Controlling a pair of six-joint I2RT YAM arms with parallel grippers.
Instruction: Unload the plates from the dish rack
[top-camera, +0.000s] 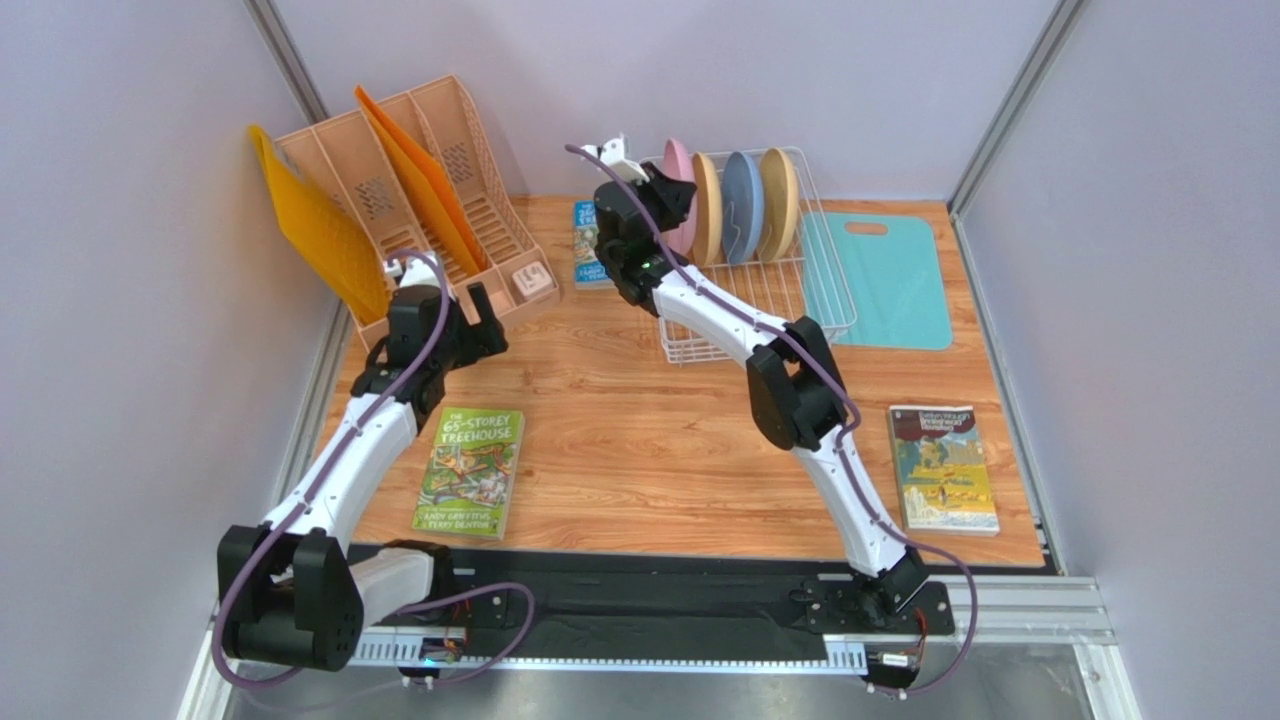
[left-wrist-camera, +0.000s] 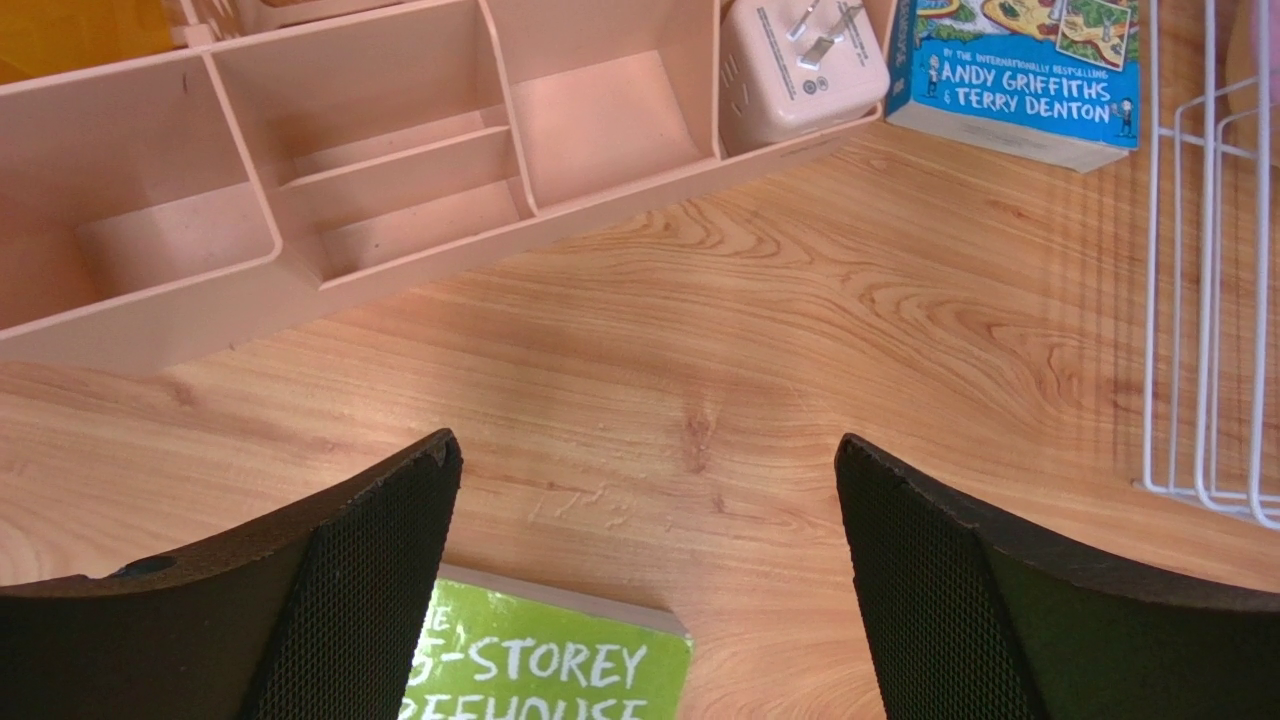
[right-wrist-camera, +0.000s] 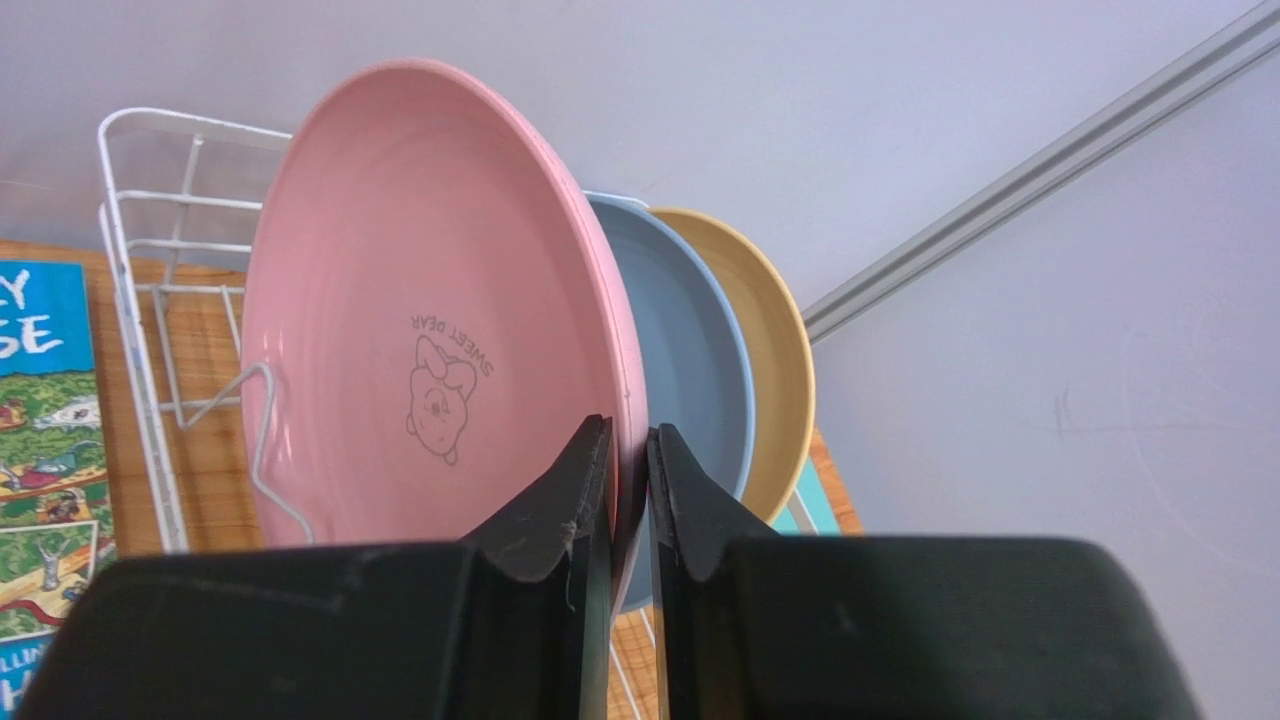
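Observation:
The white wire dish rack (top-camera: 759, 297) stands at the back of the table with the plates upright in it. From left to right they are a pink plate (top-camera: 679, 188), a tan plate (top-camera: 706, 207), a blue plate (top-camera: 741, 206) and a second tan plate (top-camera: 778, 203). My right gripper (right-wrist-camera: 630, 450) is shut on the rim of the pink plate (right-wrist-camera: 436, 300), one finger on each face. Behind it show the blue plate (right-wrist-camera: 684, 360) and a tan plate (right-wrist-camera: 769, 345). My left gripper (left-wrist-camera: 646, 495) hangs open over bare wood, left of the rack, holding nothing.
A peach slotted organiser (top-camera: 436, 195) with orange folders (top-camera: 316, 225) stands at the back left, a white plug adapter (left-wrist-camera: 796, 60) in its tray. A blue book (top-camera: 589, 245), a green book (top-camera: 470, 471), another book (top-camera: 942, 465) and a teal cutting board (top-camera: 879, 278) lie on the table.

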